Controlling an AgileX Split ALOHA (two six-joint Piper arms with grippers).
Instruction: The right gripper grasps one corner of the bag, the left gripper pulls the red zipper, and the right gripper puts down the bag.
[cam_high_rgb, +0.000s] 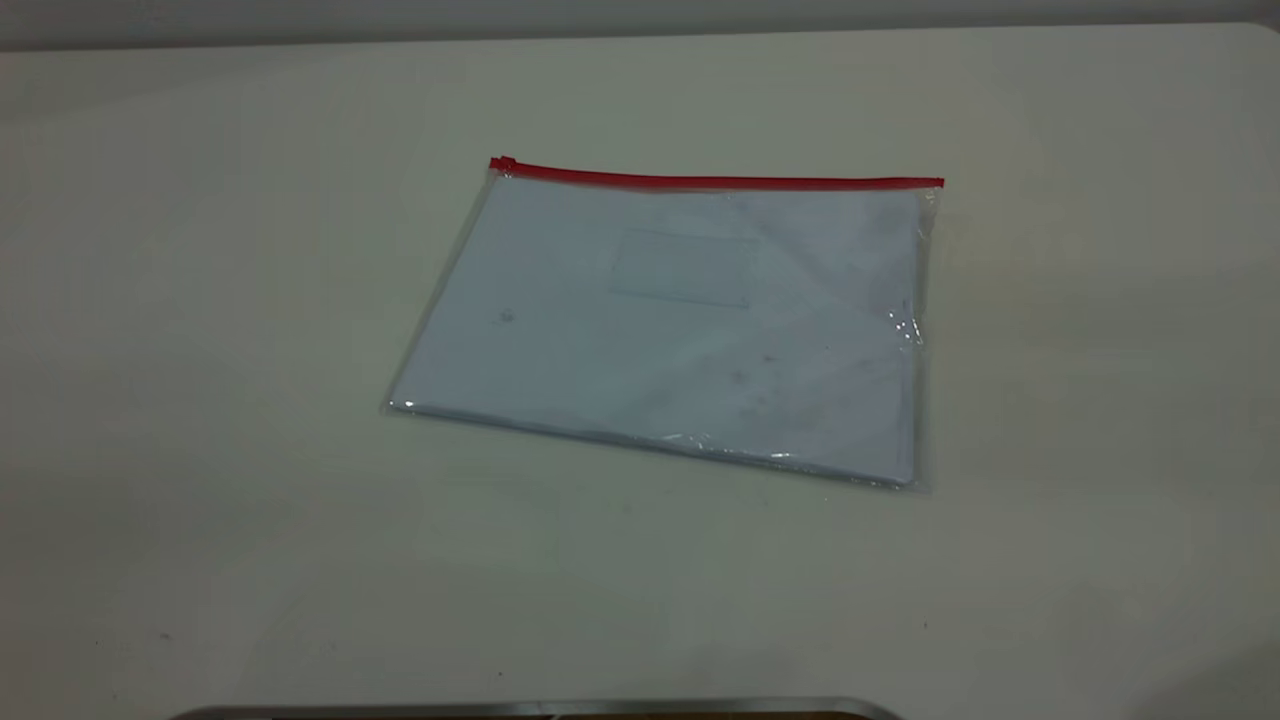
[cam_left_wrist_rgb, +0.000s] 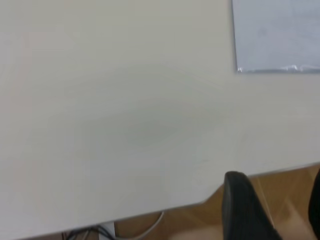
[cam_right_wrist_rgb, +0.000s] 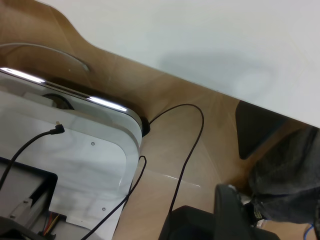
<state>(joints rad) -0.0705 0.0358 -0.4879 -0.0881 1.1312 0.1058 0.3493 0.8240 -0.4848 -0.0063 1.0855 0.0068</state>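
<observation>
The bag (cam_high_rgb: 680, 320) lies flat on the pale table (cam_high_rgb: 200, 400), a clear pouch with white paper inside. The red zipper (cam_high_rgb: 720, 182) runs along its far long edge, with the slider tab (cam_high_rgb: 503, 164) at the left end. Neither gripper shows in the exterior view. In the left wrist view the left gripper (cam_left_wrist_rgb: 275, 205) is open and empty, off the table's edge over wooden floor, with one bag corner (cam_left_wrist_rgb: 280, 35) far from it. In the right wrist view the right gripper (cam_right_wrist_rgb: 272, 220) is open and empty, off the table over the floor; the bag is out of that view.
A metal rim (cam_high_rgb: 540, 708) shows at the table's near edge. Below the table on the right arm's side stand a white equipment housing (cam_right_wrist_rgb: 75, 150), loose black cables (cam_right_wrist_rgb: 185, 165) and a person's leg in dark trousers (cam_right_wrist_rgb: 290, 185).
</observation>
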